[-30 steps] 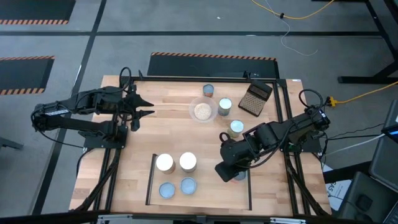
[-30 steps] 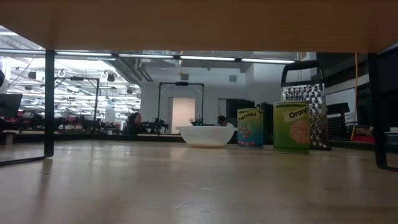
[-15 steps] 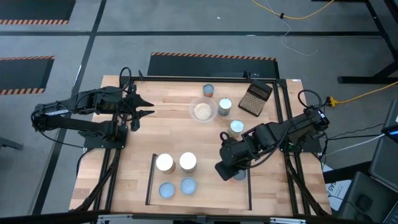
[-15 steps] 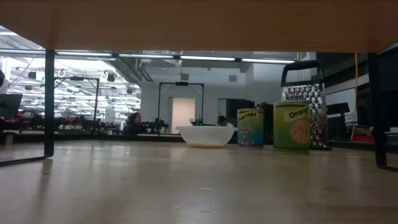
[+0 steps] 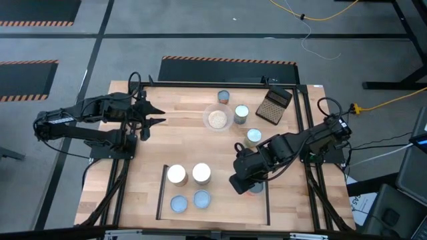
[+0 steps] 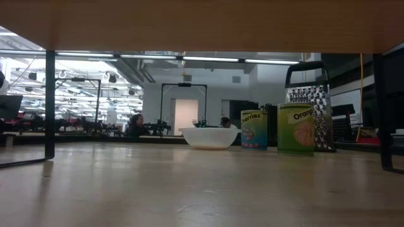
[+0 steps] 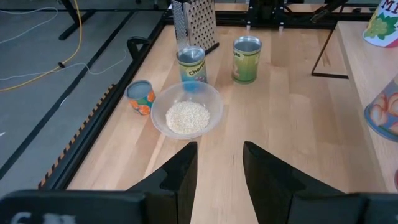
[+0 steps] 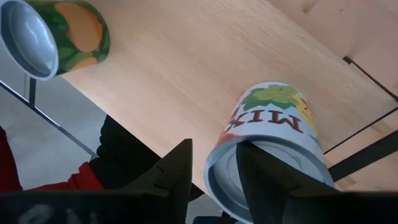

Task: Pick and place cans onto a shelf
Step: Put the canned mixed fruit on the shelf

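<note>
From above, your shelf [image 5: 213, 216] lay at the near edge of the table [image 5: 180, 133], with four cans on its left half: two white-topped ones [image 5: 176, 175] behind two pale-blue-topped ones [image 5: 179, 204]. Your right gripper [image 5: 248, 187] hung over the shelf's right end, above a can [image 5: 257, 189] mostly hidden under the arm. Beyond the shelf stood a bowl of grains [image 5: 217, 119], three more cans [image 5: 241, 114] near it, and a grater [image 5: 274, 105]. Your left gripper [image 5: 155, 114] waited well left of the bowl, fingers released and empty.

From table height, you had the shelf's board [image 6: 202, 25] overhead, and past it the bowl [image 6: 209, 137], a "Cherries" can [image 6: 254, 129], an "Orange" can [image 6: 295, 129] and the grater [image 6: 308, 94].

Your left wrist camera looked past its spread fingers [image 7: 180, 177] at the bowl [image 7: 187, 118], with three cans [image 7: 247, 59] and the grater [image 7: 194, 22] beyond it.

Your right wrist camera showed one finger over a labelled can's top and the other beside its rim; whether they were gripping it or merely near it I cannot tell. An orange-labelled can [image 8: 59, 34] stood farther off.
</note>
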Available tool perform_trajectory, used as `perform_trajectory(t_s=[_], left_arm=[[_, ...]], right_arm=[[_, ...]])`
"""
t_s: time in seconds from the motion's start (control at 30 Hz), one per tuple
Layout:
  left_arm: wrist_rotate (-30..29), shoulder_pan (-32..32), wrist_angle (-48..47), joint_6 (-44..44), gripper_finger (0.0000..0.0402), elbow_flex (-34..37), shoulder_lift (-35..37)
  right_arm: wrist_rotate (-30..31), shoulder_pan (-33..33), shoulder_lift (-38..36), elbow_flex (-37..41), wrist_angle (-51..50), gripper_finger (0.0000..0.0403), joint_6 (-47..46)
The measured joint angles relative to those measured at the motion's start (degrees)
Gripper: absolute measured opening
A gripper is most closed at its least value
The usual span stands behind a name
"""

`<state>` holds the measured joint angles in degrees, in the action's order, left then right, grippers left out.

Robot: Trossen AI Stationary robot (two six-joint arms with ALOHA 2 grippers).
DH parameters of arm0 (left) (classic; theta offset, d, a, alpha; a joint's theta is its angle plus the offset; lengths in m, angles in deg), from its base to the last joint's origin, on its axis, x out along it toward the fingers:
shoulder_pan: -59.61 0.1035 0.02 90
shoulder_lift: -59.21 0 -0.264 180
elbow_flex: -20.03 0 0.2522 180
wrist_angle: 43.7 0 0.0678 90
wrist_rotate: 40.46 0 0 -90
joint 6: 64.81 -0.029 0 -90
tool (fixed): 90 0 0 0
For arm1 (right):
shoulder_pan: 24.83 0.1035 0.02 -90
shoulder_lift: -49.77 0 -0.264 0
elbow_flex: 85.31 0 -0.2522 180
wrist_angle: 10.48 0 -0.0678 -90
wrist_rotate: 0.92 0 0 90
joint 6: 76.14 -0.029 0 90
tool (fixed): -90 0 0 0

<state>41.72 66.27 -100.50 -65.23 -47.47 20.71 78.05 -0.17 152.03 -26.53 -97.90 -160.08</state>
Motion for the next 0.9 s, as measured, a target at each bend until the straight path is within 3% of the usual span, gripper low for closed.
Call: perform_trajectory(t_s=[0.27, 0.6, 0.9], left_arm=[[0.0, 0.0, -0.2, 0.0, 0.0121, 0.0, 0.0], [0.0, 0.0, -0.2, 0.0, 0.0121, 0.0, 0.0], [0.0, 0.0, -0.2, 0.0, 0.0121, 0.0, 0.0]], right_arm=[[-0.1, 0.0, 0.2, 0.0, -0.3, 0.012, 0.0], [0.0, 0.0, 0.3, 0.0, -0.8, 0.0012, 0.3], [1.4, 0.0, 0.5, 0.0, 6.0, 0.0006, 8.7]])
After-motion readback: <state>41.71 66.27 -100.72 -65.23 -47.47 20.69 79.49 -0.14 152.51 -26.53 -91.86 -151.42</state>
